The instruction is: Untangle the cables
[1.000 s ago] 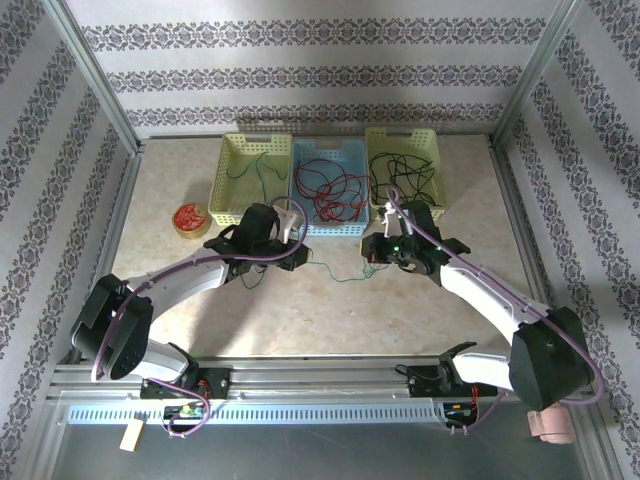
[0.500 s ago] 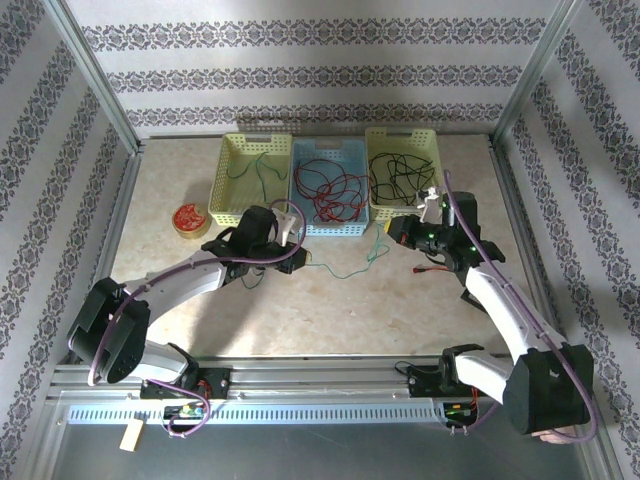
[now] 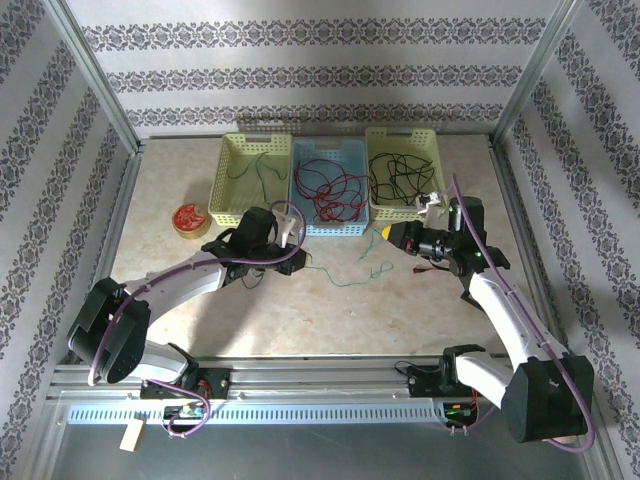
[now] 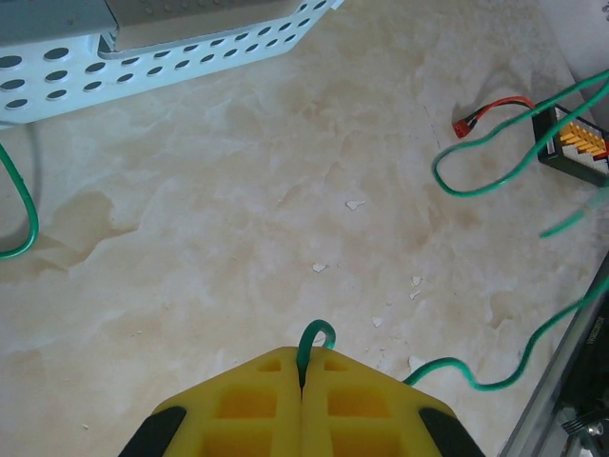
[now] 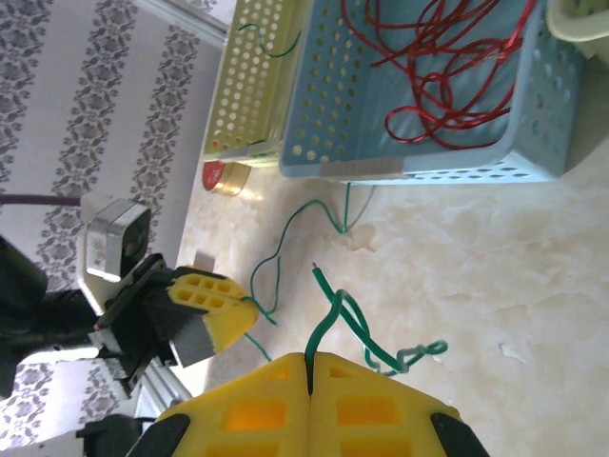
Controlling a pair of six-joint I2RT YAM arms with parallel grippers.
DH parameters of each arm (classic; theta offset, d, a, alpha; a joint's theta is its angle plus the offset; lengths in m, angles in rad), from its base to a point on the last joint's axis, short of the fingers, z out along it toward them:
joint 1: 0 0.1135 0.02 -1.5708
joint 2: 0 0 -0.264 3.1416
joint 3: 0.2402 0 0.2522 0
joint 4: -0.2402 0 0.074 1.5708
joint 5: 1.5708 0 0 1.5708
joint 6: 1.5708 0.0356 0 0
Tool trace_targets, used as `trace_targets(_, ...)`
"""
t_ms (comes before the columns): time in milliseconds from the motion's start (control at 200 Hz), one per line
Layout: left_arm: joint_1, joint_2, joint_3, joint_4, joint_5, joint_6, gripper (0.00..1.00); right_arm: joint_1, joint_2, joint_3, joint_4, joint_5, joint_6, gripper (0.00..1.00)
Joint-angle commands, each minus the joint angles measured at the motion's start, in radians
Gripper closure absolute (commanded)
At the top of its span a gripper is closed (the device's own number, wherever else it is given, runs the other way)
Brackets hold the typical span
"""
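1. Tabletop (image 3: 330, 320): marbled beige and walled on three sides by striped patterned paper.
2. Left arm (image 3: 180, 275) and right arm (image 3: 505, 305): both reach toward the blue basket, one from each near corner.
3. Blue basket (image 3: 335, 229): perforated, standing at the far middle of the tabletop. This is the landmark for every entry below.
4. Left yellow basket (image 3: 256, 139): touches the blue basket's left wall.
5. Right yellow basket (image 3: 402, 132): touches the blue basket's right wall.
6. Red cables (image 3: 330, 190): a loose tangle inside the blue basket.
7. Black cables (image 3: 400, 180): a tangle in the basket to the right of the blue one.
8. Green strand (image 3: 258, 172): lies in the basket to the left of the blue one.
9. Loose green cable (image 3: 345, 282): lies in waves on the tabletop just in front of the blue basket, running from the left tool to a loose loop short of the right tool.
10. Left tool (image 4: 303, 367): near the blue basket's near-left corner. Its yellow fingers are pressed together, pinching a loop of the loose green cable.
11. Right tool (image 5: 309, 360): near the blue basket's near-right corner. Its fingers are together, clamped on a separate green piece that hangs from them.
12. Red-and-yellow disc (image 3: 189, 217): well to the left of the blue basket.
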Motion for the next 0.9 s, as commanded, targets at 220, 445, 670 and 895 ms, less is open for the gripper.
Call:
trace_targets(220, -0.011, -0.013, 0.015, -0.007, 0.015, 0.02, 1.0, 0.026, -0.004, -0.005, 0.01, 0.066, 0.014, 1.0)
trace_targets(445, 0.144, -0.152, -0.041, 0.124, 0.055, -0.215, 1.0, 0.04, 0.021, -0.047, -0.001, 0.31, 0.039, 1.0)
trace_targets(670, 0.362, -0.194, 0.089, -0.032, -0.12, -0.255, 1.0, 0.041, 0.021, -0.07, -0.007, 0.349, 0.03, 1.0)
trace_targets(895, 0.405, -0.027, 0.261, -0.132, -0.53, -0.318, 1.0, 0.048, 0.022, -0.06, -0.008, 0.33, 0.025, 1.0)
